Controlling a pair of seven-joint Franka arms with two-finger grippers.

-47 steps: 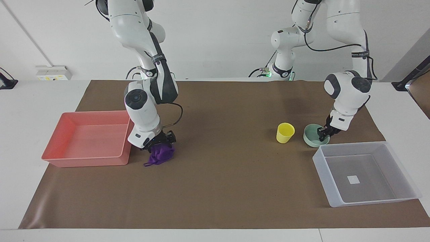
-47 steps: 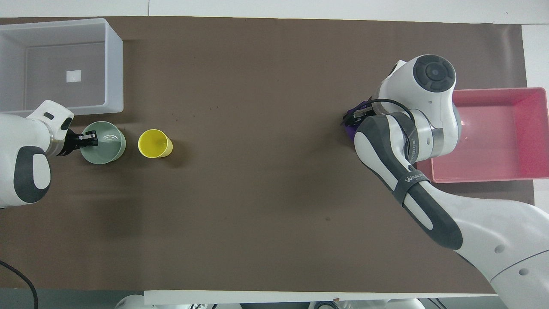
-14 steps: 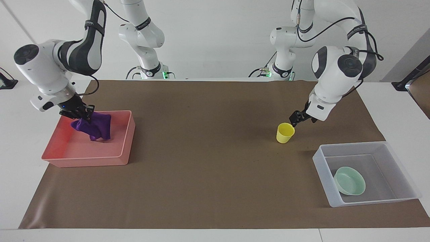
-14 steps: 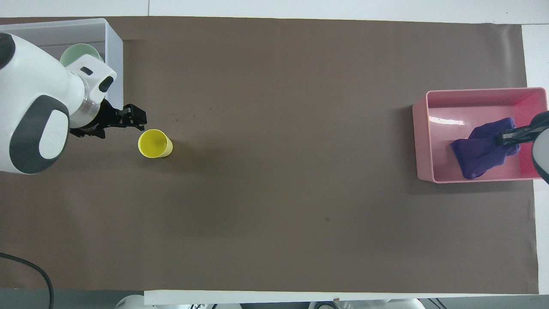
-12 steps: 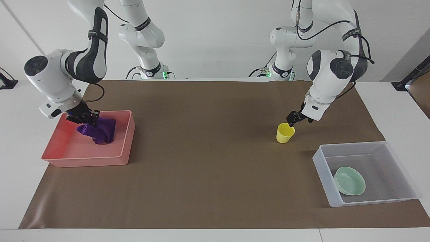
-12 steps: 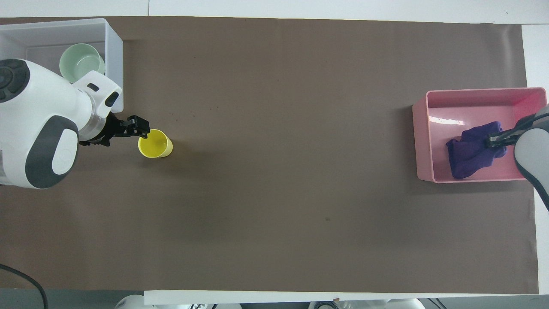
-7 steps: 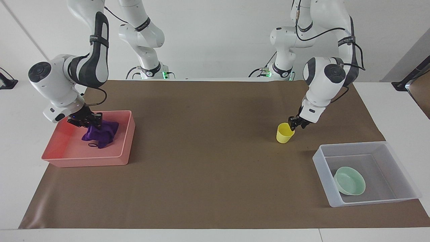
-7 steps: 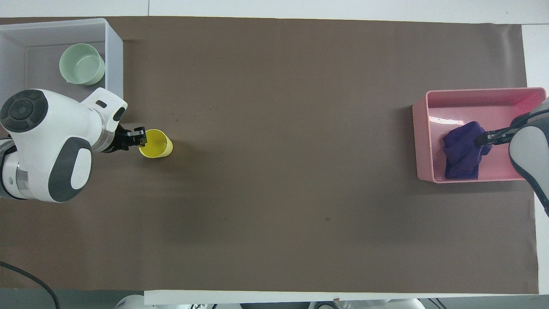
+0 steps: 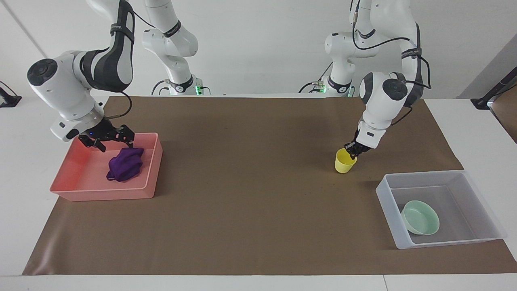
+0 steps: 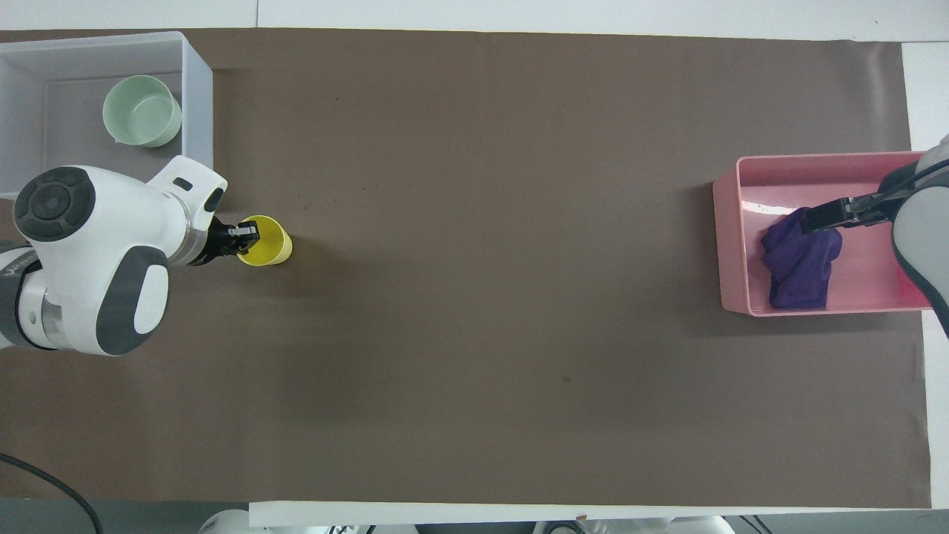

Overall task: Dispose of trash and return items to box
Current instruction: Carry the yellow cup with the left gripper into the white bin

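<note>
The cloth (image 9: 125, 169) lies bunched in the pink tray (image 9: 76, 190), its long axis running roughly toward and away from the robots. The right gripper (image 9: 108, 140) hovers just over it, fingers spread and empty. The left gripper (image 9: 352, 150) pinches the rim of the cup (image 9: 344, 161) (upright, mouth up). The bowl (image 9: 420, 217) sits in the box (image 9: 480, 234).

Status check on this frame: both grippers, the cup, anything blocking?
Left gripper shut on yellow cup rim. Right gripper open over pink tray, purple cloth dropped inside. Green bowl in bin. Nothing blocking.
</note>
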